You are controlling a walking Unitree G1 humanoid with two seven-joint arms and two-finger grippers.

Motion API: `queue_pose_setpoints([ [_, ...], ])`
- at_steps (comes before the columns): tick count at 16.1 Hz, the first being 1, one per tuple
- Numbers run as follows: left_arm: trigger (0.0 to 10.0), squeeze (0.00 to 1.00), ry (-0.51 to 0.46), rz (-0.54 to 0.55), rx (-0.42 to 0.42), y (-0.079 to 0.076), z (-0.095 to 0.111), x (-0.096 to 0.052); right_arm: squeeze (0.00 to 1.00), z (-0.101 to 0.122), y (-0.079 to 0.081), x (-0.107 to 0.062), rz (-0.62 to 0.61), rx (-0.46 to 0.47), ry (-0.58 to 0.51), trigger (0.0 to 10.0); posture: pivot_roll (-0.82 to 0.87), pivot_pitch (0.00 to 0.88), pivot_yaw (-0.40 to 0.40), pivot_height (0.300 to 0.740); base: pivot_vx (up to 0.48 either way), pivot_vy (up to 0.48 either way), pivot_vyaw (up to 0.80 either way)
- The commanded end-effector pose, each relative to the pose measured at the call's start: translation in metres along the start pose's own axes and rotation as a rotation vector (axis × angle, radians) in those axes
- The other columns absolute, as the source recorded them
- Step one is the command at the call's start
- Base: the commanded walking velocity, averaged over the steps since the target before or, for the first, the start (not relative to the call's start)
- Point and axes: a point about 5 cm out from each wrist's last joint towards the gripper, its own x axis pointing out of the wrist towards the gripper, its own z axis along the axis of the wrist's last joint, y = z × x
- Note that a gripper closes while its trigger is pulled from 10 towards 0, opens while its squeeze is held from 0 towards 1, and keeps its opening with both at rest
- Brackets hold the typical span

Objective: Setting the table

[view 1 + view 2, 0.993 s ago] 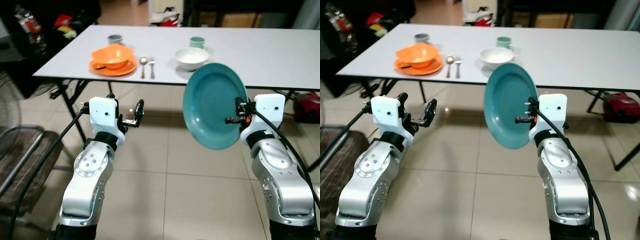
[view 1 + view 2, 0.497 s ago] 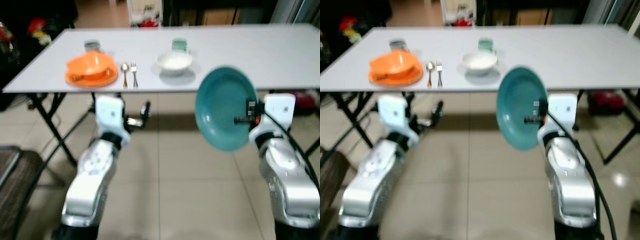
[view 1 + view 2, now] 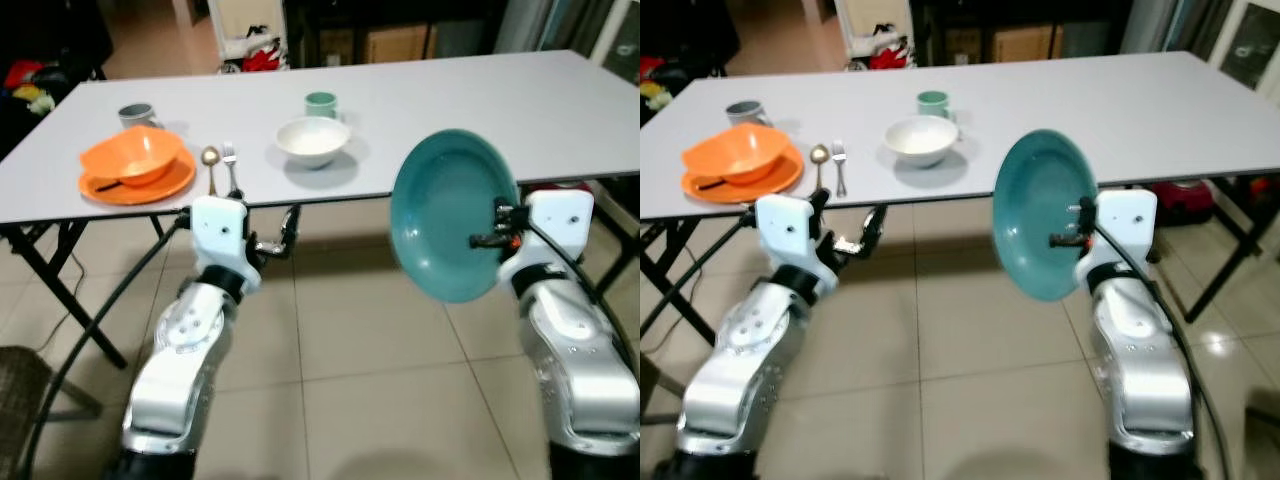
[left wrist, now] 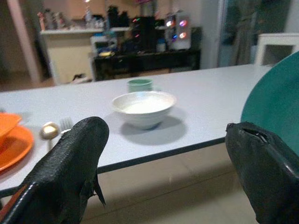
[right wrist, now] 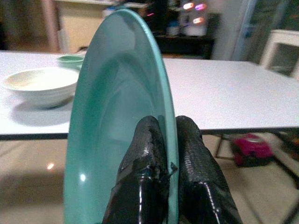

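Right end effector (image 5: 161,186) pinched rim of teal plate (image 3: 445,210), held on edge ahead of table (image 3: 520,110), well short of surface; edge grip suited carrying. Left end effector (image 4: 163,168) spread, empty. White bowl (image 3: 313,141) marked likely setting.

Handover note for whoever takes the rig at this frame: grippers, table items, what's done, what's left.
Right gripper: shut on the teal plate's rim, plate on edge, short of the table.
Left gripper: open, empty, near the table edge.
Done: orange bowl on orange plate, spoon and fork beside it, grey cup behind. White bowl and green cup set.
Left: place the teal plate on the table.
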Motion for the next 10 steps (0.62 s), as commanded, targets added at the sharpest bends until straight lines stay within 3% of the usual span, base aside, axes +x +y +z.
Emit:
queue_pose_setpoints([
  [1, 10.0, 0.00, 0.000, -0.003, 0.001, 0.0002, 0.0009, 0.0012, 0.00, 0.0102, 0.0009, -0.0011, 0.017, 0.000, -0.050, 10.0, 0.00, 0.000, 0.039, 0.740, 0.368, 0.000, 0.00],
  [10, 10.0, 0.00, 0.005, 0.005, -0.004, 0.0009, 0.0007, -0.0019, 0.00, 0.0139, -0.0003, 0.0021, 0.022, 0.001, -0.060, 10.0, 0.01, 0.000, 0.028, 0.740, 0.392, 0.000, 0.00],
])
